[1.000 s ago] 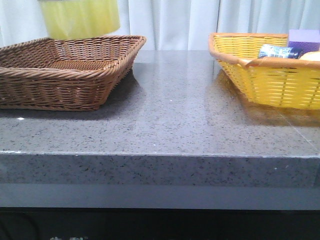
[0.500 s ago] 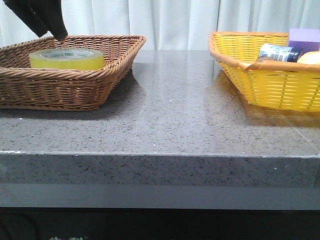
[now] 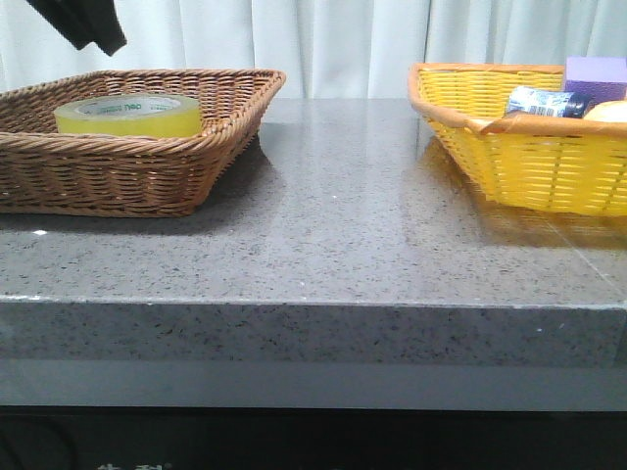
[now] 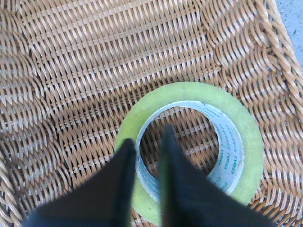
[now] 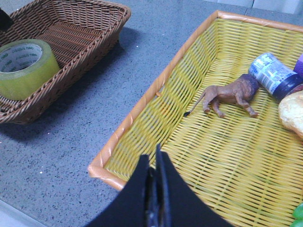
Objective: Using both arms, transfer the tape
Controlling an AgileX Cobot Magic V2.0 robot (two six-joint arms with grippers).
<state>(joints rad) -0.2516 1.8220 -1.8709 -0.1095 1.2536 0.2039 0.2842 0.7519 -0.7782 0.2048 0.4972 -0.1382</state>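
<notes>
The tape [image 3: 127, 115], a yellow roll with a white "neo" core, lies flat inside the brown wicker basket [image 3: 225, 127]. My left gripper [image 3: 98, 39] hangs above it at the top left, clear of the roll. In the left wrist view the gripper [image 4: 147, 137] is open, and its dark fingers [image 4: 170, 161] show over the tape's [image 4: 246, 142] near wall without holding it. My right gripper [image 5: 151, 153] is shut and empty over the near corner of the yellow basket [image 5: 156, 90]. The tape [image 5: 26, 66] also shows in that view.
The yellow basket [image 3: 549, 166] at the right holds a brown lion toy [image 5: 232, 94], a blue can [image 5: 272, 75], a purple box [image 3: 595, 76] and a bread-like item [image 5: 293, 111]. Grey speckled tabletop [image 3: 343, 225] lies between the baskets. White curtain behind.
The tape went from high above the brown basket down into it and now rests there. The left gripper has let go and risen a little.
</notes>
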